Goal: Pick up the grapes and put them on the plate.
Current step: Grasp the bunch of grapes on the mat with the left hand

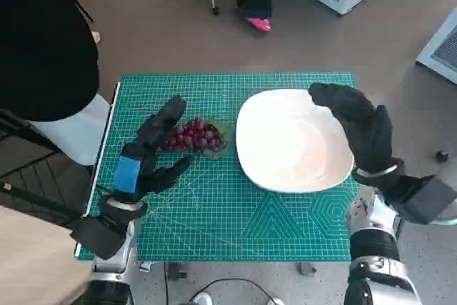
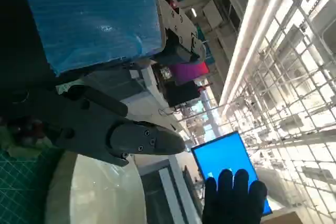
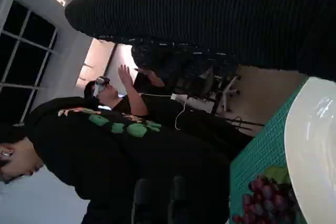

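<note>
A small table stands covered by a green cutting mat printed with a pale grid. On the mat lies a white plate, rounded and shallow. Just beside the plate, on the side towards the robot's left arm, sits a bunch of dark red grapes with a green leaf, apart from the plate's rim.
</note>
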